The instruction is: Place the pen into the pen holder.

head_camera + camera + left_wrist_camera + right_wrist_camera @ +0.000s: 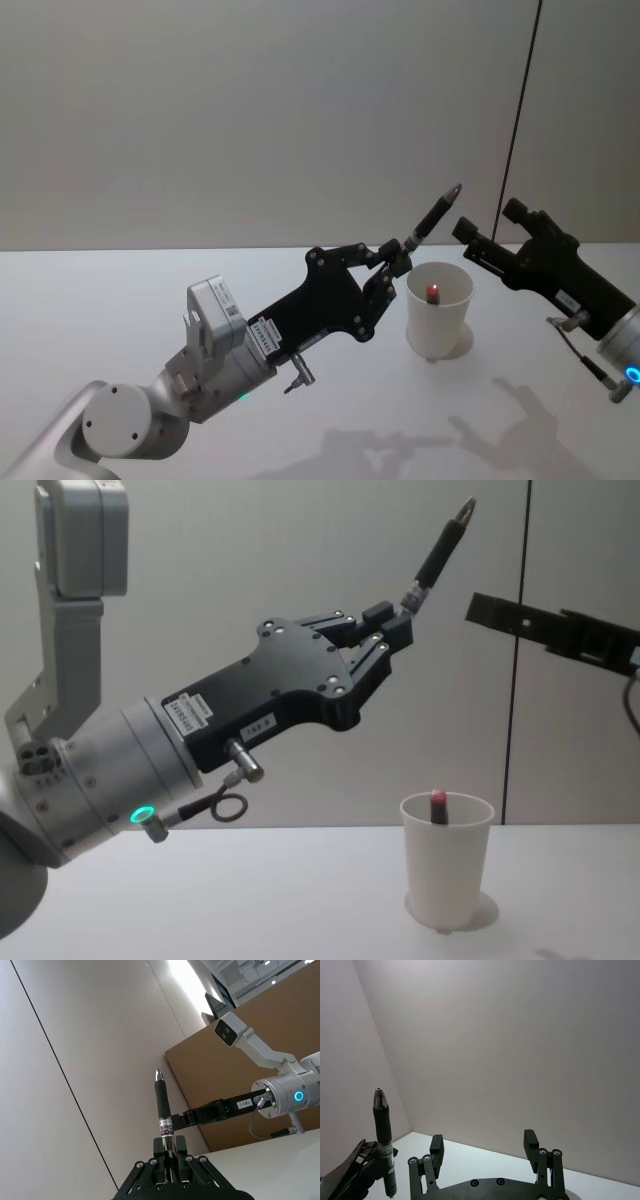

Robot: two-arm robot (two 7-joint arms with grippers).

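My left gripper is shut on the lower end of a black pen, whose metal tip points up and away. It holds the pen in the air just left of and above the pen holder, a white paper cup standing upright on the table. The chest view shows the pen well above the cup. My right gripper hovers open and empty to the right of the cup, at about the pen's height. From the right wrist, the pen stands outside the open fingers, off to their left.
A red-capped object stands inside the cup. The white table spreads wide to the left and in front. A plain wall with a dark vertical seam stands behind.
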